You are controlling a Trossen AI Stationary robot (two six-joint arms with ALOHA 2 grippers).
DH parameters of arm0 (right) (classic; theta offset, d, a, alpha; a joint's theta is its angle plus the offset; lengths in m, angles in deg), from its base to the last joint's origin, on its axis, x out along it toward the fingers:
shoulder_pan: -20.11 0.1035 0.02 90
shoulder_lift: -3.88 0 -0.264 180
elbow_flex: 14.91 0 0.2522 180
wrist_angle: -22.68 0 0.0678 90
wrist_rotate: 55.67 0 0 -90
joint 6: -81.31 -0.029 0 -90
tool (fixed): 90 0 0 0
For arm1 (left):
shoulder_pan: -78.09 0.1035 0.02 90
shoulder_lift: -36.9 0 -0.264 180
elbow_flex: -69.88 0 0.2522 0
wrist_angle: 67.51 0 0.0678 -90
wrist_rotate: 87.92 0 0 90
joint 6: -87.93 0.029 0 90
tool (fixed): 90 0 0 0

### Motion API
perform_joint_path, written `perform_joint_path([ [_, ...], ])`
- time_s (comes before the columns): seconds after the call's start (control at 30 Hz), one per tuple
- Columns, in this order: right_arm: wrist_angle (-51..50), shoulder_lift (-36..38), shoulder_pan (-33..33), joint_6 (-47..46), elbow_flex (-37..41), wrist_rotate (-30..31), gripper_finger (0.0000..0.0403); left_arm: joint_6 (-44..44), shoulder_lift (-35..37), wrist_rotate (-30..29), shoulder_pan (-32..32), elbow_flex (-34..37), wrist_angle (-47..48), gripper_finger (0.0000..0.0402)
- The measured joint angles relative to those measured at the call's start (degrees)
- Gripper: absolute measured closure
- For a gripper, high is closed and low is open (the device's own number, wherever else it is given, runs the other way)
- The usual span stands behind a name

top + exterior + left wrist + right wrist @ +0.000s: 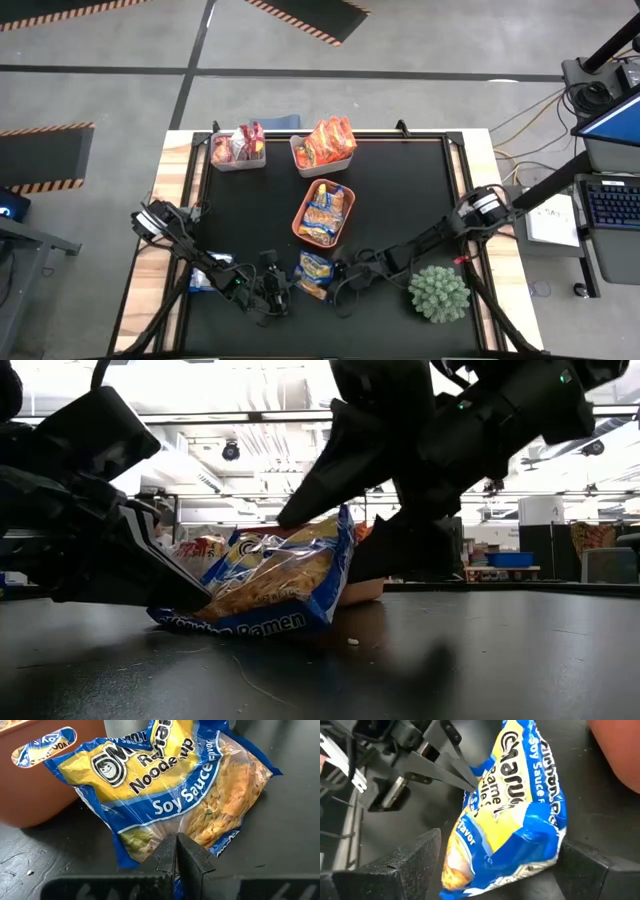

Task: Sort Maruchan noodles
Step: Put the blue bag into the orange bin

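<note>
Your counter [400, 200] is a matte black sheet framed by pale wood planks, standing on a grey concrete floor [100, 90] with hazard-striped mats; the low view looks past it into a bright hall with ceiling lights.

Going left to right: at the far edge you have a clear plastic bin [238, 160] holding crinkly red packets [246, 142]; beside it a second clear bin [322, 160] is packed with orange-red packets [328, 140]; nearer you, a rounded orange tray [303, 222] holds blue-and-yellow packets [326, 208].

At the near edge your left end effector [272, 290] has its fingers [175, 857] pressed together on the sealed edge of a blue-and-yellow soy sauce packet [314, 274]; it's glossy, wrinkled film with a clear window showing wavy noodles, and it lies just in front of the tray, tilted up off the counter at one end. Your right end effector [342, 275] comes in from the other side with its fingers [405, 865] spread, one on each side of that packet. Far right sits a spiky green plant ball [439, 293], well apart from it.
</note>
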Motion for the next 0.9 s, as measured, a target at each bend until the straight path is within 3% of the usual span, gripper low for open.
perform_joint_path([
  [0.27,5.17,-2.87,-0.15,4.39,-0.13,2.21,0.0097,-0.28,-0.11,0.12,0.04,0.00,-0.18,0.0402],
  [0.67,5.31,-1.40,-0.15,7.47,-0.17,2.04,0.0283,2.18,1.19,-0.84,-0.51,0.02,-0.20,0.0402],
  [0.9,4.93,-0.81,-0.12,9.19,-0.15,1.94,0.0328,6.38,6.14,-1.23,-1.25,0.02,2.12,0.0402],
])
